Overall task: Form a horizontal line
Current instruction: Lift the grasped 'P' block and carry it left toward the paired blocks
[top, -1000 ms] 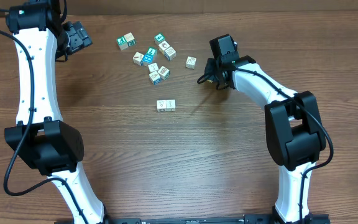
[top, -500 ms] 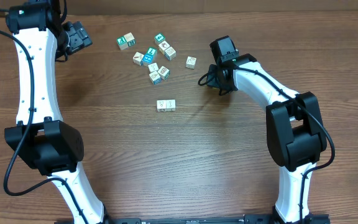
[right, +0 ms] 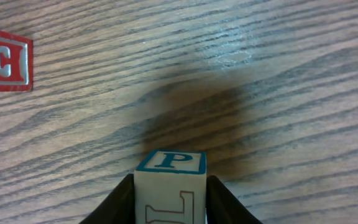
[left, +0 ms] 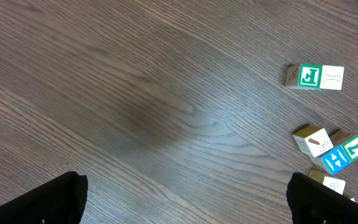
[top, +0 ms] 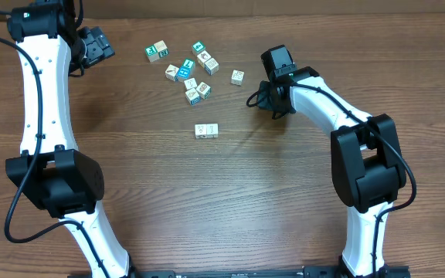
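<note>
The horizontal line is a short row of two pale cubes touching, lying mid-table. My right gripper is to its right and a little farther back, shut on a pale cube with a blue P on top and a brown letter on its side, held just above the wood. A red-lettered cube lies apart at the upper left of the right wrist view. My left gripper is open and empty at the far left, its fingers wide apart over bare wood.
A loose cluster of several teal-and-white and pale cubes lies at the back centre. One pale cube lies alone to its right. A green J cube and more cubes show at the right of the left wrist view.
My right arm has shifted slightly nearer and its gripper has closed on the P cube. The left arm and the cubes on the table have not moved.
</note>
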Motion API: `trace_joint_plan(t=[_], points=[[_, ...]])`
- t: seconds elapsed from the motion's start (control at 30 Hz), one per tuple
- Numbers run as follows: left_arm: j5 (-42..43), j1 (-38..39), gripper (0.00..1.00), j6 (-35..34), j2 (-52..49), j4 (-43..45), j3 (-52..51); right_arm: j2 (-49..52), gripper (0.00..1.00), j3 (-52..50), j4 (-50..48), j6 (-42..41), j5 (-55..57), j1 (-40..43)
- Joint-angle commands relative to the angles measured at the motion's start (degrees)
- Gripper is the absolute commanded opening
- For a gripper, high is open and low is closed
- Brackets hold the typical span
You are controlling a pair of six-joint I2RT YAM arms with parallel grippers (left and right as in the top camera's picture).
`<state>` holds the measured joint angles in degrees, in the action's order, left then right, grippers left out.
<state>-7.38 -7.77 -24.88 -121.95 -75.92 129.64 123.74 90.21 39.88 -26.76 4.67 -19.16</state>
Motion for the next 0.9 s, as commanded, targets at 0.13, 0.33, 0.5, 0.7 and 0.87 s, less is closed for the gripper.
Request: trace_joint_plan(t=[0.13, 0.33, 0.5, 0.7, 0.87], points=[[-0.5, 0.0, 1.00, 1.1, 0.5, -0.2, 0.8, -2.4, 0.26, 3.6, 3.8, 0.3, -0.2, 0.0], [-0.5, 0.0, 1.00, 1.1, 0.5, -0.2, 0.8, -6.0, 0.24, 7.6, 9.4, 1.9, 0.0, -2.2], [-0.5, 0.0, 1.00, 1.1, 0.5, -0.2, 0.8, -9.0, 0.25, 7.6, 11.7, 1.7, 0.4, -4.4], [-0.5, 0.0, 0.99, 1.1, 0.5, -0.2, 0.8, -9.6, 0.25, 7.6, 9.8, 0.4, 0.4, -5.8], [-0.5, 0.0, 0.99, 1.1, 0.5, -0.2, 0.8, -9.6, 0.25, 7.6, 6.1, -3.7, 0.0, -5.8]])
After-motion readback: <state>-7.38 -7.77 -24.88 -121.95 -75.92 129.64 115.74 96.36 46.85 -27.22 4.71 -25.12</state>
